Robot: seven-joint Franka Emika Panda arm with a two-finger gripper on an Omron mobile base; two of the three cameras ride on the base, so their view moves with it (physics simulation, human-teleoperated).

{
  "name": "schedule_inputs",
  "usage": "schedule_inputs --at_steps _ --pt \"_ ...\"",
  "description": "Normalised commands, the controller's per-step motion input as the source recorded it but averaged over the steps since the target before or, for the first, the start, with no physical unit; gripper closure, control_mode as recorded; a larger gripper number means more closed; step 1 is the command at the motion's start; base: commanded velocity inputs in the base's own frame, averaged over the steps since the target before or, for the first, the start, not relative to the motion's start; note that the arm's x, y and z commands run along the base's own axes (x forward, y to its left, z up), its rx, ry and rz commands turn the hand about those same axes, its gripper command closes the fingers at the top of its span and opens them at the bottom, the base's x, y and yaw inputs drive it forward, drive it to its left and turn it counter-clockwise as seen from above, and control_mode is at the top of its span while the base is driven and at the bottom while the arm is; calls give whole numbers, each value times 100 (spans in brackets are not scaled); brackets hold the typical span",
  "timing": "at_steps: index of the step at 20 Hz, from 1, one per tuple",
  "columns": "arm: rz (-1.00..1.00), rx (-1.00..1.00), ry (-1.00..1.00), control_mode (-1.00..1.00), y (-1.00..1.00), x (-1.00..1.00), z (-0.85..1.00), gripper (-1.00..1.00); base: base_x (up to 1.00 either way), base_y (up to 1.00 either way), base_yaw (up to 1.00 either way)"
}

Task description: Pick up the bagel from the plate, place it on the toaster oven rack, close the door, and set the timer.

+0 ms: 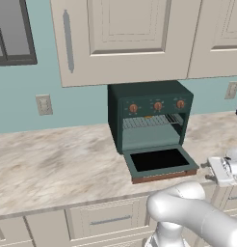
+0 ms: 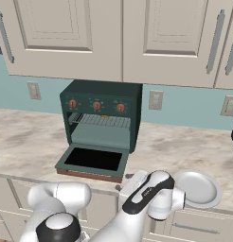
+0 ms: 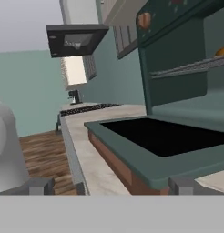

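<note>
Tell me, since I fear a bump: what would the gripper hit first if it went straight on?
Likely the open door: its near edge and copper handle lie just ahead of the open gripper, level with it. Depth is unclear, so it might skim over the door's glass instead.

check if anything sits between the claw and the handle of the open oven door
Nothing visible does. In the hand view the claw, jaws open, faces the lowered door from just off its front edge, and the copper-brown handle lies directly ahead of the fingertips.
</note>
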Motion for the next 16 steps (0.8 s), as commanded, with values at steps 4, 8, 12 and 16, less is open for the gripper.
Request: schedule_inputs --at_steps 4,8,12,16 --pt "0 0 0 -100 18 6 -22 -100 0 0 0" --pt "0 0 0 -100 8 14 -38 -100 0 0 0" --pt "0 0 6 -100 9 15 -43 -100 0 0 0" --pt "0 0 10 -100 0 12 -43 -100 0 0 0"
